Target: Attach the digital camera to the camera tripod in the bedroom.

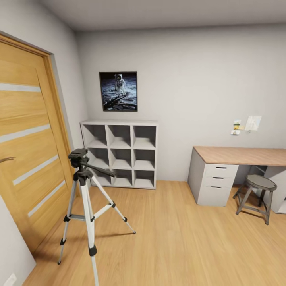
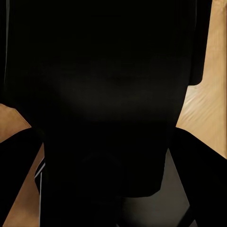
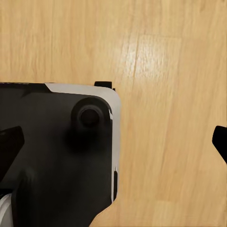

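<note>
The camera tripod stands on the plank floor at the lower left of the head view, beside the oak door. Its silver legs are spread, and its black head has nothing mounted on it. Its pan handle points right. In the left wrist view my left gripper is shut on a black boxy body, the digital camera. The camera sits very close to the lens, with dark fingers on either side. My right gripper hangs open over the floor, with nothing between its fingertips.
A white cube shelf stands against the far wall behind the tripod, under a moon poster. A desk with drawers and a stool are at the right. My robot's black base shows under the right gripper.
</note>
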`<state>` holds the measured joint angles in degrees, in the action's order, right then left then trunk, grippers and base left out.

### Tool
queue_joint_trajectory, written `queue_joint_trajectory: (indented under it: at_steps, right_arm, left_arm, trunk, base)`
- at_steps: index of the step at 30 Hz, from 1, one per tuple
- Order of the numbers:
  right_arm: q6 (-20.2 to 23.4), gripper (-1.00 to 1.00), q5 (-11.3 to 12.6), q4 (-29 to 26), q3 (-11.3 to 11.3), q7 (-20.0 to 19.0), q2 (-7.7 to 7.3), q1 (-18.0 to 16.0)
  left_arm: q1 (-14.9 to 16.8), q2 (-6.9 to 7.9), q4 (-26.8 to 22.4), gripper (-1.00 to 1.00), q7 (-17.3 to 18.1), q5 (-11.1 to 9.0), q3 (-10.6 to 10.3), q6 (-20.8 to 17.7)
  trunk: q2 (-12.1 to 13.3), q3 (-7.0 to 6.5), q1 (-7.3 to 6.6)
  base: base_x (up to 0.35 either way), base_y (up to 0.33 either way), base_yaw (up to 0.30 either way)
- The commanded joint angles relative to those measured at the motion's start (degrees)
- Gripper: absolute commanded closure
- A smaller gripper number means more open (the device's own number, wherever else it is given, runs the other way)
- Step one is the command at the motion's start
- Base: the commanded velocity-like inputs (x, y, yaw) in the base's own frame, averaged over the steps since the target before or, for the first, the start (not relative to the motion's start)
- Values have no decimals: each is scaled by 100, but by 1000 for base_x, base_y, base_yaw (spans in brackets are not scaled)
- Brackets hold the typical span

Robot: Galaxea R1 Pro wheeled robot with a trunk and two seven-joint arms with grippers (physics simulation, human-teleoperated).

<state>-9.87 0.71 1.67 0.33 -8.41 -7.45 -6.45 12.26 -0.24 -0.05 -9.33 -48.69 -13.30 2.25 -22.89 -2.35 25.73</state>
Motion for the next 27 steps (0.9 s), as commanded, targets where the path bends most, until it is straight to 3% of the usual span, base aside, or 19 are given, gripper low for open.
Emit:
queue_joint_trajectory:
  at_steps: [1,18,27]
  right_arm:
    - [-33,-100,8,18,3,-21,-3,-6]
    - [-33,-100,8,18,3,-21,-11,-6]
    - [-33,-100,8,18,3,-21,-11,-6]
  left_arm:
    - [-1,-2,1,100,-25,-43,-50,12]
    - [-2,-9,1,100,-25,-44,-50,12]
    - [-4,-9,5,100,-25,-44,-50,12]
  trunk:
    - [-3,2,5]
    - [-3,2,5]
    - [-3,2,5]
  base:
    - [247,85,0]
    - [55,25,0]
    - [0,245,0]
